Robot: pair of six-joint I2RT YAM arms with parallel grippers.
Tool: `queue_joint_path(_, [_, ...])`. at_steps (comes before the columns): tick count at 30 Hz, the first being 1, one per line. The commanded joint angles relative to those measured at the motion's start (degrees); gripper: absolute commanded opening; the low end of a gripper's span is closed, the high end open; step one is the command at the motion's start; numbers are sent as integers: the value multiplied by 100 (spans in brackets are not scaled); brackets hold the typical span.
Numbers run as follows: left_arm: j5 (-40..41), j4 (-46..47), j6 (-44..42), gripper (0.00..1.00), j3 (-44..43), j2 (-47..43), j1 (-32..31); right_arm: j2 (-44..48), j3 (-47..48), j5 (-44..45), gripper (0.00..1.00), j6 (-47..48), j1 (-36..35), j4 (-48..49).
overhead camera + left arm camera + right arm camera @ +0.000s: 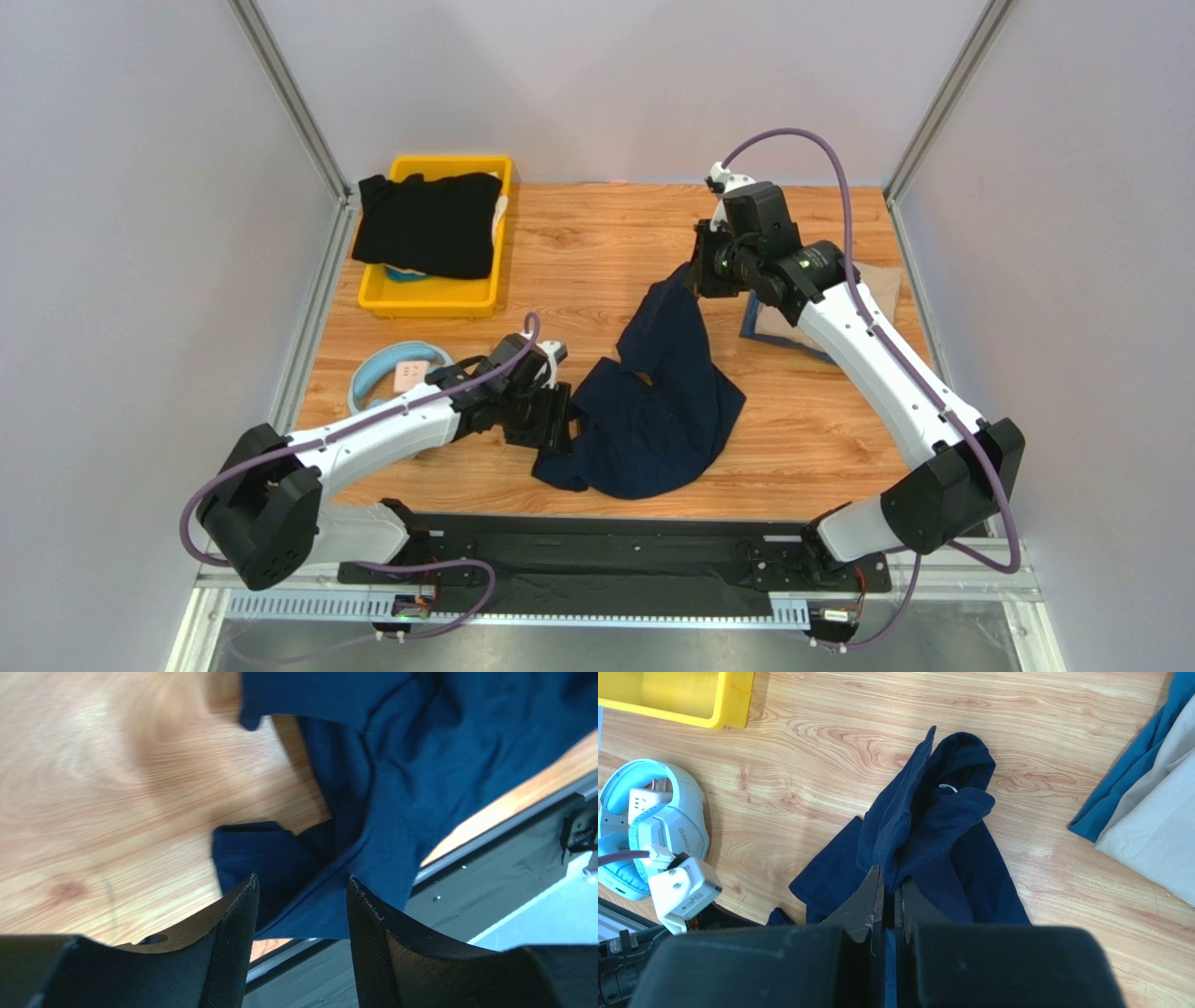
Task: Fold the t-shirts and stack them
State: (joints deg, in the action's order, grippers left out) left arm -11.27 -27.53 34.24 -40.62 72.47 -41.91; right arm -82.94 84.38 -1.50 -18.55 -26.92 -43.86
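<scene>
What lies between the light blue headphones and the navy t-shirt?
The left gripper, jaws open, lies between the headphones and the navy t-shirt; the top view shows this.

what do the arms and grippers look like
The left arm and right arm have white tubular links with black joint housings. A purple cable loops along each. The left gripper and right gripper have black wedge-shaped fingers; the left's inner faces look finely textured.
</scene>
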Motion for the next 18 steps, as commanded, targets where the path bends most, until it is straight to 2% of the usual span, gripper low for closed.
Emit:
queue_joint_path(1, [-227, 345, -5, 56, -25, 241, -221, 93, -71, 62, 0, 44, 37, 202])
queue_joint_path(6, [-201, 537, -23, 53, -69, 724, -414, 137, -132, 44, 0, 62, 81, 184])
queue_joint_path(9, [-148, 634, -23, 32, -113, 813, -458, 172, -158, 44, 0, 88, 116, 158])
queue_joint_path(10, [-95, 626, -5, 10, -130, 795, -467, 181, -167, 53, 0, 97, 134, 141])
queue_joint_path(11, [-25, 617, 12, 1, -148, 761, -467, 190, -176, 53, 0, 105, 143, 132])
queue_joint_path(17, [1055, 73, -58, 0, -367, 172, -458, 278, -325, 141, 0, 132, 266, 123])
queue_joint_path(18, [1404, -67, -84, 0, -402, -55, -458, 304, -343, 367, 0, 115, 309, 132])
